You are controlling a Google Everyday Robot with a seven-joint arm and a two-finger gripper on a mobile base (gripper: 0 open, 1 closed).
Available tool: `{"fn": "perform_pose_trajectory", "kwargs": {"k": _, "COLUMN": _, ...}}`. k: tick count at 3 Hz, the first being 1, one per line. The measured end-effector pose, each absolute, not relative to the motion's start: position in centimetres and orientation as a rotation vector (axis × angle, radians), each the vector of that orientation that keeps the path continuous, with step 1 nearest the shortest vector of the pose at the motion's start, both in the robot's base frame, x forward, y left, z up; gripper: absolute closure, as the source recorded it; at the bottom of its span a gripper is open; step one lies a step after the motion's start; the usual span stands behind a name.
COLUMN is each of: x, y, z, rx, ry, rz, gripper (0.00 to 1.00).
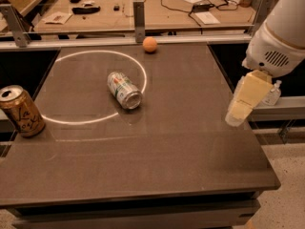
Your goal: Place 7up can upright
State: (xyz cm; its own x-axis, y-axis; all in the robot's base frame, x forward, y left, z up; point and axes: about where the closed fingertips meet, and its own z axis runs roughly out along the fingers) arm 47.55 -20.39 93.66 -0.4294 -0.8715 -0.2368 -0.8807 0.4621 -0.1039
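Note:
The 7up can (124,90), silver-white with green markings, lies on its side on the dark table (157,166), its silver end facing front right, on the right part of a white ring painted on the top. My gripper (238,114) hangs at the table's right edge, well to the right of the can and apart from it. It holds nothing that I can see.
A gold-brown can (21,111) with dark cursive lettering stands upright at the table's left edge. A small orange ball (150,44) rests at the far edge. Behind is a metal rail (139,13) and a workbench with cables and small items. A small bottle (272,93) sits off to the right.

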Motion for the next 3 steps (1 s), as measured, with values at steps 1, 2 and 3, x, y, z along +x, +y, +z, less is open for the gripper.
{"fn": "perform_pose_trajectory", "kwargs": {"k": 1, "x": 49.1, "y": -19.7, "z": 92.1, "rx": -1.385, "ry": 2.505, "rz": 0.093, "gripper": 0.00}}
{"fn": "perform_pose_trajectory", "kwargs": {"k": 2, "x": 50.4, "y": -19.3, "z": 91.1, "rx": -1.222, "ry": 2.536, "rz": 0.114, "gripper": 0.00}}
{"fn": "perform_pose_trajectory", "kwargs": {"k": 3, "x": 52.0, "y": -17.8, "z": 90.8, "rx": -1.137, "ry": 2.496, "rz": 0.076, "gripper": 0.00}}
